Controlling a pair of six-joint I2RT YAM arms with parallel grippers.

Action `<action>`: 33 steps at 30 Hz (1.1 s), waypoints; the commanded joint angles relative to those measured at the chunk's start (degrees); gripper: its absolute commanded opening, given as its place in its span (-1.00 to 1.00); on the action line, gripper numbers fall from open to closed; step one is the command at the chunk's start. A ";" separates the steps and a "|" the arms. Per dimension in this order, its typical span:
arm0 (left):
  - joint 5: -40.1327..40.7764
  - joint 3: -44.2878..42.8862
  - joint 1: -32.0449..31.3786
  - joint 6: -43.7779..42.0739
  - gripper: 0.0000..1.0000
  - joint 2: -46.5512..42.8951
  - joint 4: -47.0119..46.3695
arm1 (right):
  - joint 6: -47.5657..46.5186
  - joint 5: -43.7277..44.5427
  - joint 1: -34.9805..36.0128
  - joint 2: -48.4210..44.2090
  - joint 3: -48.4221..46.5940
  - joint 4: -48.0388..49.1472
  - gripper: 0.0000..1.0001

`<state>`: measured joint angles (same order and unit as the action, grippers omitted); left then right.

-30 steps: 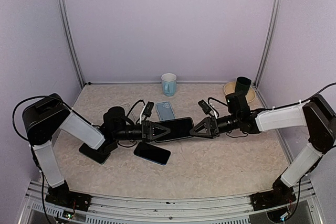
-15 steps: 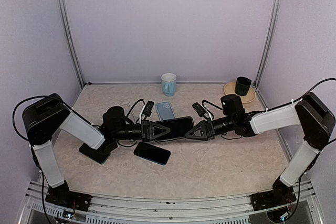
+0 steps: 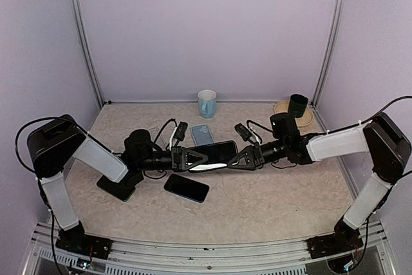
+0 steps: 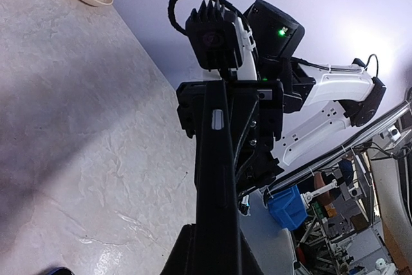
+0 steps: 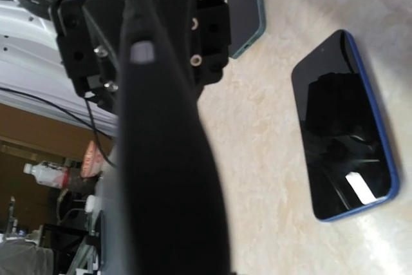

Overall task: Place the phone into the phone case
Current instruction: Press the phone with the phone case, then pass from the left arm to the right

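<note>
The black phone [image 3: 212,154], its side button showing in both wrist views, hangs above the table [image 3: 277,198] between the 2 arms, tilted onto its long edge. The left gripper [image 3: 192,158] is clamped on 1 short end and the right gripper [image 3: 234,159] is closed on the other. The case [image 3: 203,134], which I take the pale blue piece to be, lies flat just behind and is empty. A blue phone [image 3: 187,188] lies screen-up in front, apart from both.

As I judge it, the phone is lifted and secured. Lining it up over the case and pressing it in are not yet done.
</note>
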<state>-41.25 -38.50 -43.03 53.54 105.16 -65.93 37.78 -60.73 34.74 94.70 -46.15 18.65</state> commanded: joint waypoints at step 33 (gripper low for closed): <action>1.24 -1.96 -2.66 -7.79 -1.00 -5.64 15.34 | -36.35 29.62 2.91 -25.17 7.04 -11.56 0.99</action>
<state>-39.59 -38.63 -44.86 48.10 102.48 -50.37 7.75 -31.03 36.10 72.44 -39.90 3.27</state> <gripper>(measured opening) 0.112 0.996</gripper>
